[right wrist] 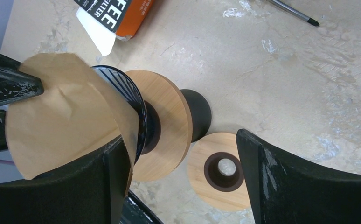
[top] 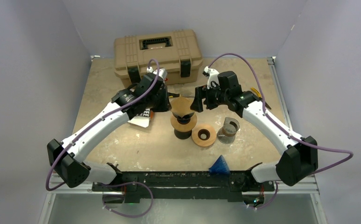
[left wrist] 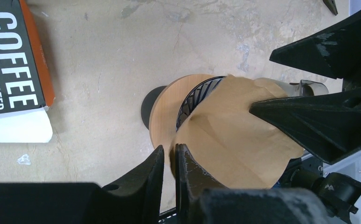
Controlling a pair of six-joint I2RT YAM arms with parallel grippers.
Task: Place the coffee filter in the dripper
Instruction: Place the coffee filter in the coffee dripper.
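The brown paper coffee filter [top: 182, 106] sits opened as a cone, tilted in the top of the dripper [top: 184, 126], a black ribbed cone with a wooden collar on a black base. In the left wrist view the filter [left wrist: 234, 135] covers most of the dripper [left wrist: 167, 112]. My left gripper [left wrist: 170, 150] has its fingers a narrow slit apart at the filter's rim, and the paper lies against one finger. My right gripper [right wrist: 177, 137] stands wide open. One of its fingers [right wrist: 113, 182] is inside the filter [right wrist: 62, 126] against the wall; the other is clear of the dripper [right wrist: 167, 116].
A tan toolbox [top: 157, 51] stands at the back. The coffee filter pack [top: 141, 116] lies left of the dripper. A second wooden ring [top: 204, 135] and a grey cup [top: 228, 129] sit to its right. A blue object [top: 219, 165] lies near the front rail, a screwdriver [right wrist: 293, 11] farther back.
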